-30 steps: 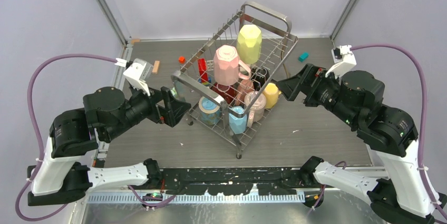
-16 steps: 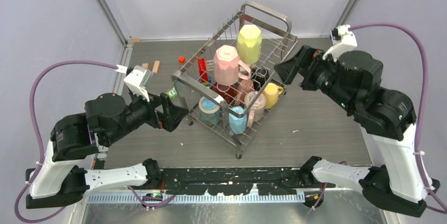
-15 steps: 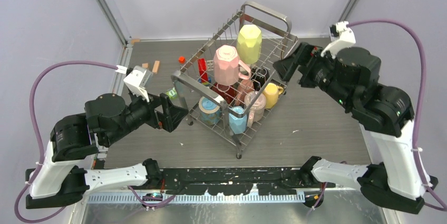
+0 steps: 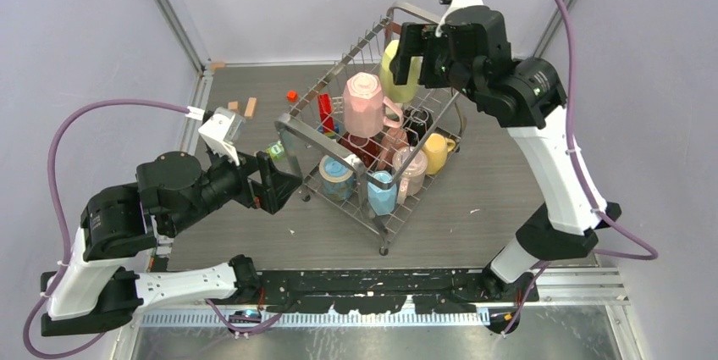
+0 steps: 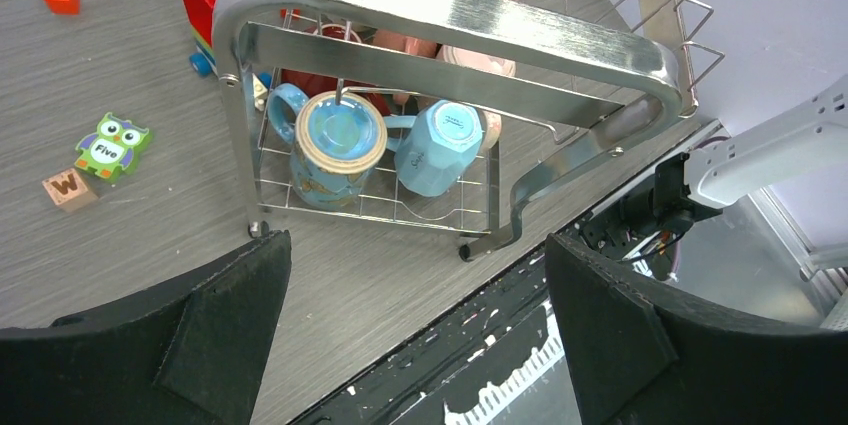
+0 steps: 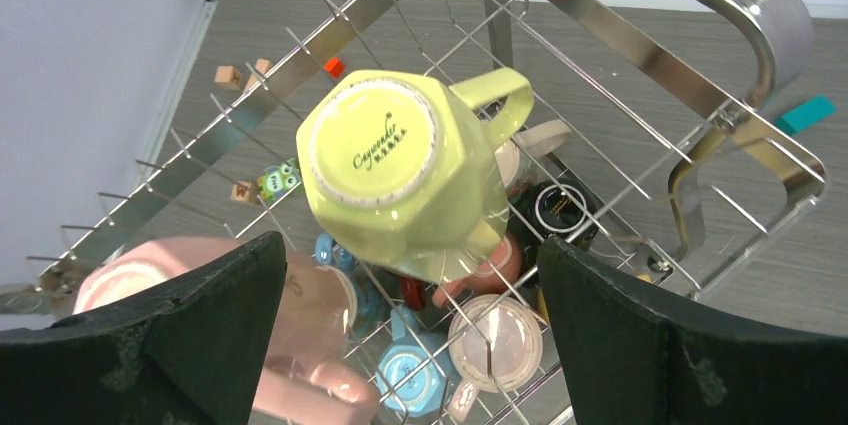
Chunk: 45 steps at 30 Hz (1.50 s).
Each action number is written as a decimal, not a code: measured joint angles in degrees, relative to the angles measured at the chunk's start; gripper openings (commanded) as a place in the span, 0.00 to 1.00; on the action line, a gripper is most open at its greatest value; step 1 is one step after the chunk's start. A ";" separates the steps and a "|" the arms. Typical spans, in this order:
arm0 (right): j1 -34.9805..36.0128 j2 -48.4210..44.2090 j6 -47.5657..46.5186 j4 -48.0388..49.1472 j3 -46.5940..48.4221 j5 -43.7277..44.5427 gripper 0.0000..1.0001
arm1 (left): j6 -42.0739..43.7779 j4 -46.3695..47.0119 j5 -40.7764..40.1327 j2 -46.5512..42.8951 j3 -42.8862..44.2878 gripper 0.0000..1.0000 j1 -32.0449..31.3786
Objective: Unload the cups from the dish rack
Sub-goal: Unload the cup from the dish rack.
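Observation:
The silver wire dish rack (image 4: 290, 127) stands mid-table holding several upside-down cups. A yellow cup (image 4: 400, 72) and a pink cup (image 4: 365, 104) sit on top; a blue-and-tan cup (image 4: 336, 177), a light blue cup (image 4: 382, 193), a pale pink cup (image 4: 410, 165) and a small yellow cup (image 4: 436, 153) sit lower. My right gripper (image 4: 407, 58) is open and empty, hovering above the yellow cup (image 6: 396, 171). My left gripper (image 4: 275, 175) is open and empty, just left of the rack's near end (image 5: 450, 20).
Small toy blocks lie left of the rack: an orange one (image 4: 291, 96), a red brick (image 4: 325, 112), an owl tile (image 5: 111, 145) and a letter block (image 5: 68, 188). A teal block (image 4: 487, 90) lies right of the rack. The table top is below my left gripper.
My right arm has swung up and left, from beside the rack's right side to above the yellow cup. My left arm has barely moved.

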 measured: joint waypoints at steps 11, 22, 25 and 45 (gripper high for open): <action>0.00 3.65 -6.19 -0.57 1.49 -0.09 1.00 | -0.22 -0.02 0.44 0.02 0.00 1.00 0.00; 0.17 5.99 -11.08 0.87 1.40 -1.03 1.00 | -0.87 0.00 1.29 0.48 0.00 1.00 0.00; 0.26 6.19 -11.78 1.77 1.05 -1.03 1.00 | -1.29 0.00 1.42 0.55 -0.02 1.00 0.00; 0.26 7.74 -14.08 5.73 -2.40 1.20 0.46 | -2.84 0.81 1.70 0.46 -1.70 1.00 0.00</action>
